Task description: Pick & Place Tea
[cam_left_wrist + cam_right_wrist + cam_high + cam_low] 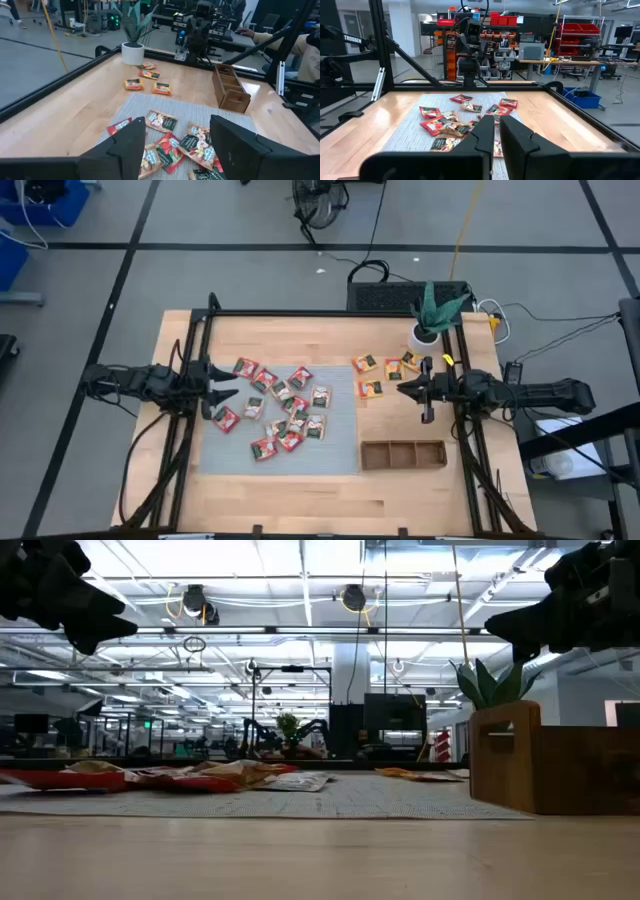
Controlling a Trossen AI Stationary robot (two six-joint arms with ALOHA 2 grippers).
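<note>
Several red, white and green tea sachets (pixel 285 410) lie flat in a loose heap on the grey mat (pixel 340 450); they also show in the left wrist view (pixel 175 145) and the right wrist view (pixel 455 125). A few yellow-orange sachets (pixel 385 370) lie on the bare wood right of the mat. My left gripper (pixel 222 383) (pixel 177 130) hovers open over the mat's left edge, above the heap. My right gripper (pixel 402 390) (pixel 497 125) hangs shut above the wood, beside the yellow-orange sachets. Neither touches anything.
The brown wooden three-compartment tray (pixel 403 454) stands on the wood near the mat's right near corner. A white pot with a green plant (pixel 425 335) stands at the far right. Black frame rails (pixel 190 410) run along both table sides. A person's sleeve (pixel 305 45) shows beyond the table.
</note>
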